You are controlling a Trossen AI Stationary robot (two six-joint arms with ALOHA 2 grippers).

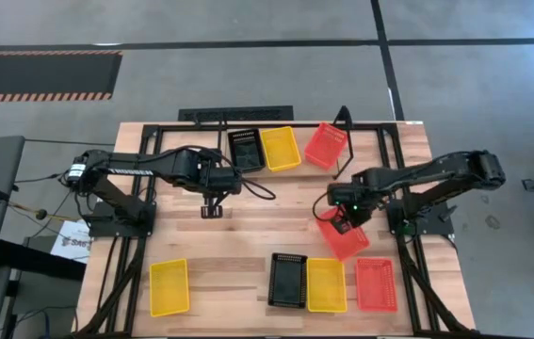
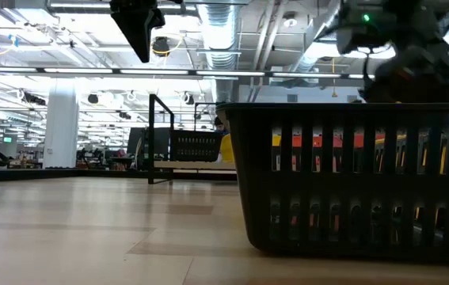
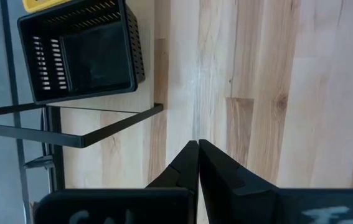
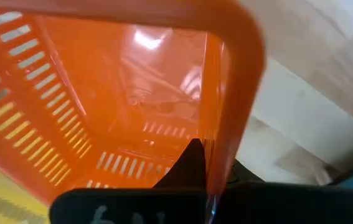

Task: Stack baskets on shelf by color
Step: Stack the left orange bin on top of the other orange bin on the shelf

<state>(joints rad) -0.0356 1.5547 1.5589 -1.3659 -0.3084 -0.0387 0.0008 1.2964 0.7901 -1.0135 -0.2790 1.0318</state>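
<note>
The right gripper (image 1: 344, 222) pinches a red basket's (image 1: 345, 237) rim; the shelf (image 1: 345, 141) lies far beyond it. The left gripper (image 1: 212, 209) hangs pressed together.

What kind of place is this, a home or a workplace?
Probably a workplace, such as a large robotics lab or workshop hall: exposed ceiling ducts, hazard-striped floor mat, and a wooden table inside a black rail frame.

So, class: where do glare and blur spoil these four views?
Right wrist view: a bright reflection on the red-orange basket, its near rim blurred. Low view: ceiling lights glare; the black basket looms soft. High and left wrist views: even light.
</note>
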